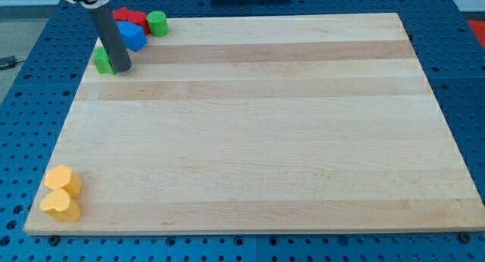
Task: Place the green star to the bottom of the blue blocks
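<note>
The green star (pixel 101 60) lies near the board's top left corner, partly hidden behind my rod. My tip (pixel 121 68) rests on the board right next to the star's right side, touching or nearly touching it. The blue blocks (pixel 130 35) sit just above and to the right of the star, partly hidden by the rod; they look like one cluster. The star is below and slightly left of them.
Red blocks (pixel 130 17) lie above the blue ones at the board's top edge. A green cylinder (pixel 157 23) stands to their right. Two yellow blocks (pixel 62 179) (pixel 60 205) sit at the bottom left corner. The wooden board (pixel 265 126) lies on a blue perforated table.
</note>
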